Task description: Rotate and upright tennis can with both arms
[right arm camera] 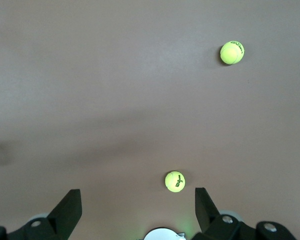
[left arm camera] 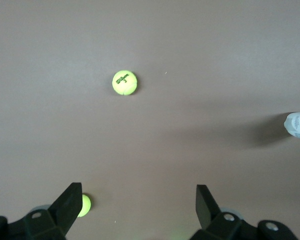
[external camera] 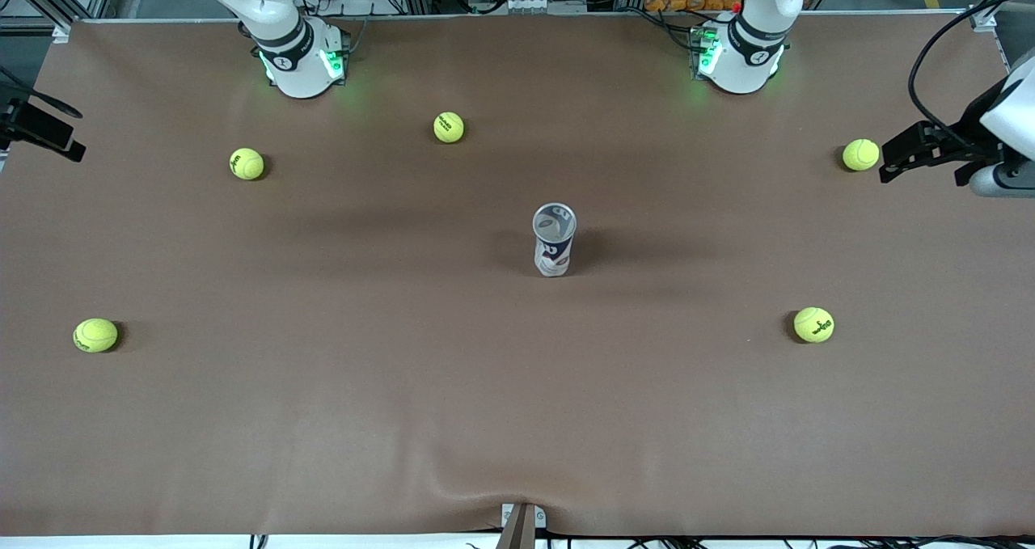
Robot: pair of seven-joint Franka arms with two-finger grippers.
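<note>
The tennis can (external camera: 554,240) stands upright near the middle of the table, its silvery rim on top and the navy-and-white label facing the front camera. Neither gripper touches it. My left gripper (external camera: 888,161) hangs open and empty over the left arm's end of the table, next to a tennis ball (external camera: 860,154). In the left wrist view its gripper (left arm camera: 139,197) is wide open over bare mat, with the can (left arm camera: 299,126) just at the frame edge. My right gripper (external camera: 74,134) hangs at the right arm's end of the table. The right wrist view shows this gripper (right arm camera: 138,200) open with nothing between its fingers.
Several yellow-green tennis balls lie scattered on the brown mat (external camera: 517,387): one (external camera: 449,127) near the bases, one (external camera: 247,163), one (external camera: 95,335) and one (external camera: 813,324) nearer the front camera. The right arm's white base (right arm camera: 164,234) shows under its wrist.
</note>
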